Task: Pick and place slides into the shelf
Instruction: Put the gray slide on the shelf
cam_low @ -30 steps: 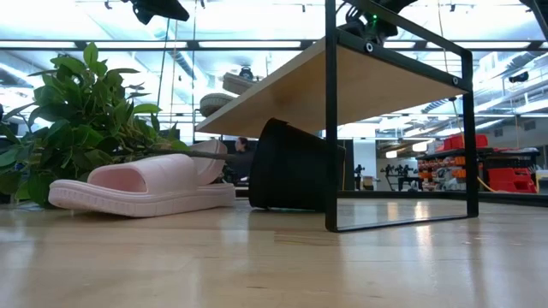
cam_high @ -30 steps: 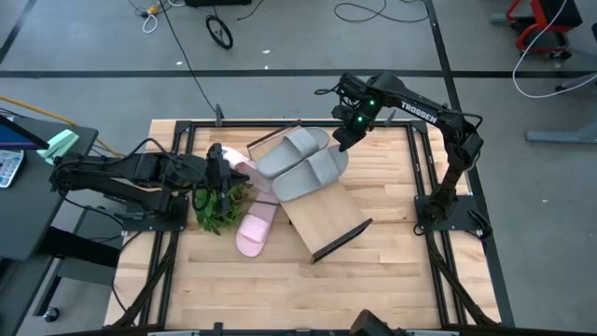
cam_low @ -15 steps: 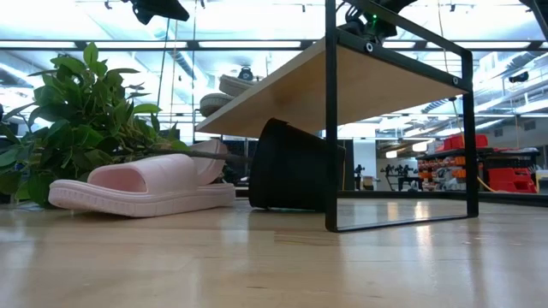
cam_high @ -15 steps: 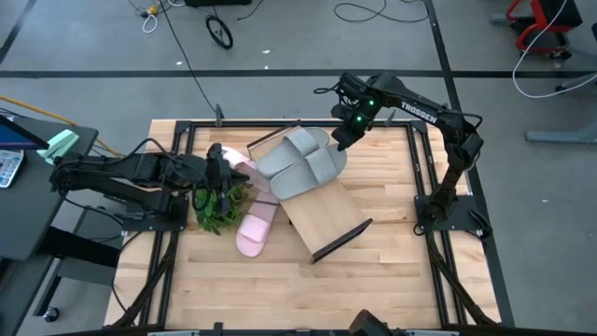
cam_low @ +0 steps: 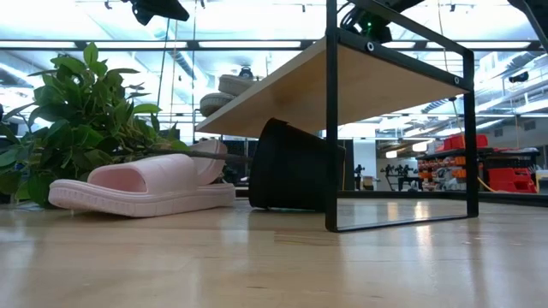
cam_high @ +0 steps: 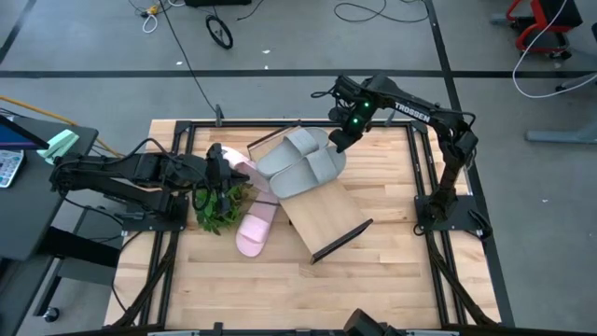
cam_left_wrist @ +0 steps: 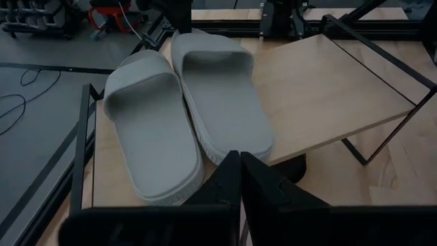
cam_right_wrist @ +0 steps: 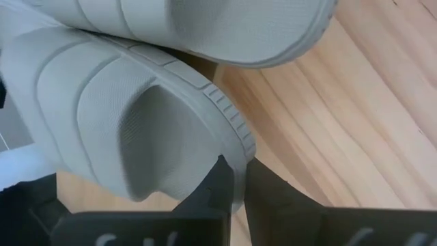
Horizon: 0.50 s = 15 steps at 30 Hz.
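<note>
Two grey slides (cam_high: 300, 161) lie side by side, soles down, on the far end of the light-wood shelf (cam_high: 328, 217). A pink slide (cam_high: 254, 227) lies on the table beside the shelf, and another pink slide (cam_high: 244, 172) lies near the plant. My right gripper (cam_high: 338, 142) is shut, tilted down, at the far end of one grey slide (cam_right_wrist: 136, 109), its tips at the sole's rim. My left gripper (cam_left_wrist: 239, 164) is shut and hangs over the plant, short of the slides' near ends, with nothing in it. My right gripper has its shut fingertips (cam_right_wrist: 222, 171) slanting down from the table's far right to the rim of the grey slide's sole (cam_right_wrist: 235, 140), at that slide's far end. Whether they touch the rim I cannot tell. The slide lies flat on the shelf board.
A green leafy plant (cam_high: 219, 207) stands left of the shelf, under my left arm. A black pot (cam_low: 291, 167) lies on its side under the shelf board. The shelf's dark end frame (cam_low: 330, 120) stands on the table. Bare tabletop (cam_high: 224, 280) spreads along the near side.
</note>
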### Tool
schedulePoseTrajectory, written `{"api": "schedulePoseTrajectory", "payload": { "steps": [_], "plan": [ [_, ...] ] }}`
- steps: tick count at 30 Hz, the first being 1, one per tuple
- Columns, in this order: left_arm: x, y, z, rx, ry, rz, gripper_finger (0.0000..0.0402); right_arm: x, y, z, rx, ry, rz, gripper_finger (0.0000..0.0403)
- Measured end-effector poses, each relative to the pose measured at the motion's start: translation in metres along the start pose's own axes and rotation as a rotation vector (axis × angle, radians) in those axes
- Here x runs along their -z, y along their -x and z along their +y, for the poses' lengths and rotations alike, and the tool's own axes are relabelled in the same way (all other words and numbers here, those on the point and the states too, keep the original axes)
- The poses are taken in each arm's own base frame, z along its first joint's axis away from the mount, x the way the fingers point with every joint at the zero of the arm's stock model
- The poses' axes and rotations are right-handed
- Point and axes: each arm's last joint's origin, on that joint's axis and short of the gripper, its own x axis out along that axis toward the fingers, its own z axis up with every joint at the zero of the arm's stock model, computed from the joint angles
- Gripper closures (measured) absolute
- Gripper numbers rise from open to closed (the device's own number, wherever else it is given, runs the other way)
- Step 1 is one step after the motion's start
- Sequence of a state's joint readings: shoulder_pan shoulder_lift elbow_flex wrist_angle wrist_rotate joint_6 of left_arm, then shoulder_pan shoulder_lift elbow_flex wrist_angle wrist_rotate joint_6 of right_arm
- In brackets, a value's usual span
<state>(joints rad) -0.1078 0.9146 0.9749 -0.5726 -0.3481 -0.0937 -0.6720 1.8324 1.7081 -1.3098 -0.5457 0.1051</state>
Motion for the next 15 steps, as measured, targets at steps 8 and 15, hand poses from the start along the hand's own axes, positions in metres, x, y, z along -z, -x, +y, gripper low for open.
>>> {"api": "schedulePoseTrajectory", "payload": {
  "steps": [8,15],
  "plan": [
    [0.0,0.0,0.0,0.0,0.0,0.0,0.0386,-0.0002,-0.0001,-0.0005,0.025,0.003,-0.004,0.0375],
    [0.0,0.0,0.0,0.0,0.0,0.0,0.0379,0.0024,0.0004,-0.0007,0.03,-0.009,0.017,0.0347]
  ]
}}
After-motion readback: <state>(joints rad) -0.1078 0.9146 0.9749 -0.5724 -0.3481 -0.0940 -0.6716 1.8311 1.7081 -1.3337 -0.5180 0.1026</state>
